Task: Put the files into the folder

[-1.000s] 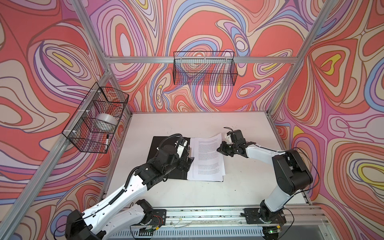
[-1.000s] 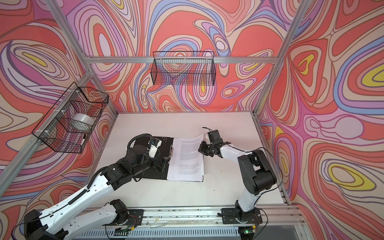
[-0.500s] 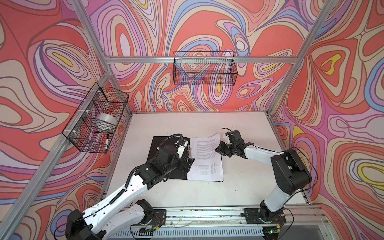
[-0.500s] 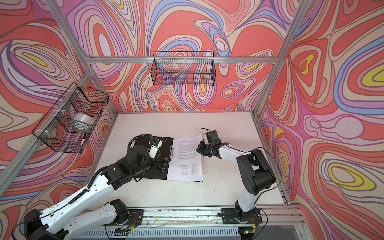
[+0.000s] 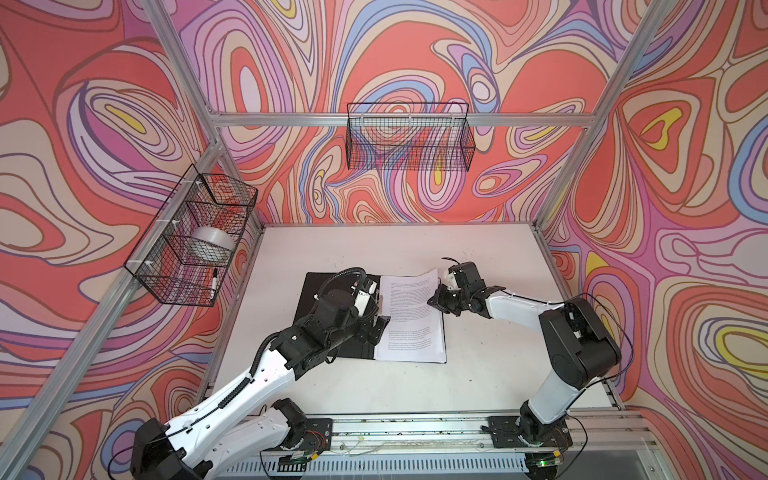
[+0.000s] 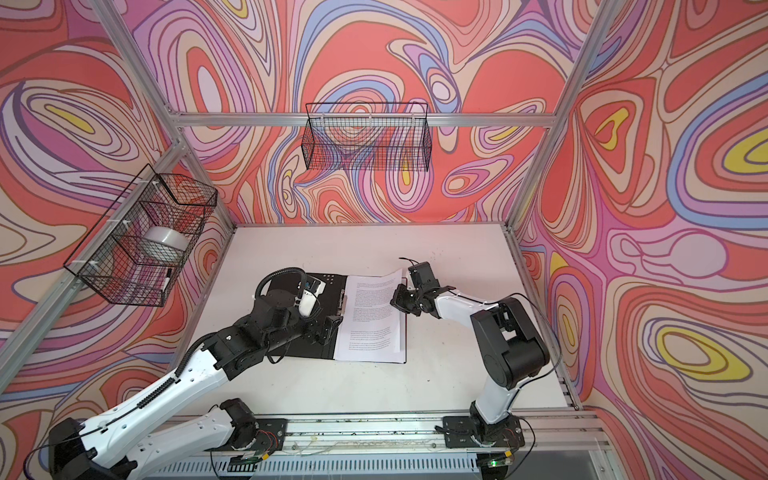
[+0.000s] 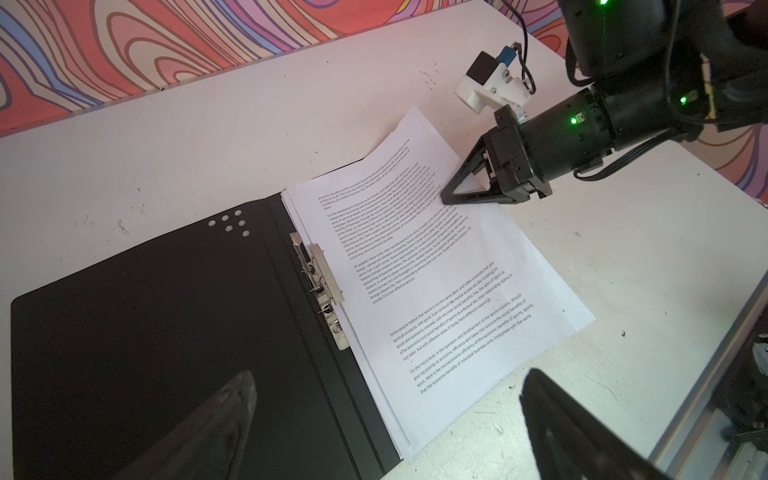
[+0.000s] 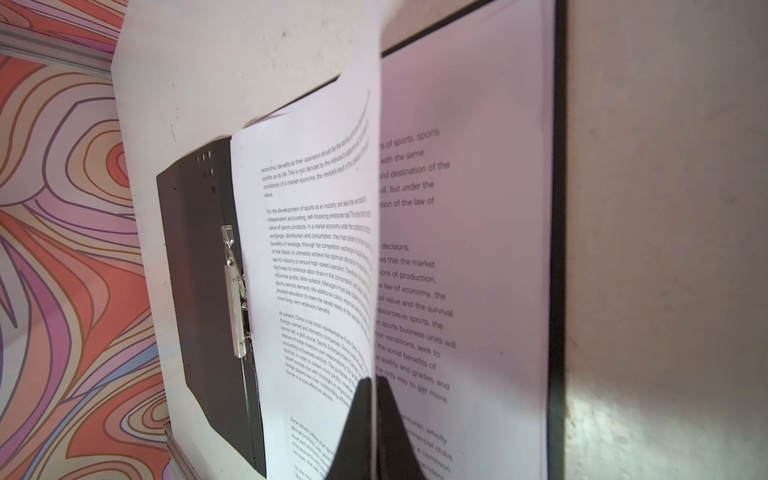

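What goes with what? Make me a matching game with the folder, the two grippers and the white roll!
Things:
1. folder
2. left gripper
3. right gripper
4. white roll

States or places:
A. in the wire basket
B. shut on a sheet of the files
C. lying open, black side up
D. open wide

Pairs: 1-C, 2-D, 3-B, 4-A

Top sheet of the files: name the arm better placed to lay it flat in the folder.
Right. The right end effector is shut on the top sheet at its edge, holding it raised off the stack. The left end effector hangs open over the folder, gripping nothing.
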Robot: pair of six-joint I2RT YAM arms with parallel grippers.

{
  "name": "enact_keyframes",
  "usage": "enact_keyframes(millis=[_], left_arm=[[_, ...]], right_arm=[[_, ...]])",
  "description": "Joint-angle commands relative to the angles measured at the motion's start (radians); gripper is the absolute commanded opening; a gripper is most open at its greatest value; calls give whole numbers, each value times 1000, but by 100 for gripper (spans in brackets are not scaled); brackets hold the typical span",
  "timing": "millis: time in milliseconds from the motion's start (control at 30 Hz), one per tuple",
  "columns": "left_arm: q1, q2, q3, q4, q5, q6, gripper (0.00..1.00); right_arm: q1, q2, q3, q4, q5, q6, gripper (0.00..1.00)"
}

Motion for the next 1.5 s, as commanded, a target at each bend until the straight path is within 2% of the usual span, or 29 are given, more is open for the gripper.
enact_keyframes(millis=[0, 1467], left_arm=[[2, 3, 27, -14, 10, 10, 100], [3, 10, 33, -20, 31, 7, 100]], right_arm=[[10, 10, -20, 15, 19, 9, 0], [34, 7, -35, 28, 25, 63, 0]])
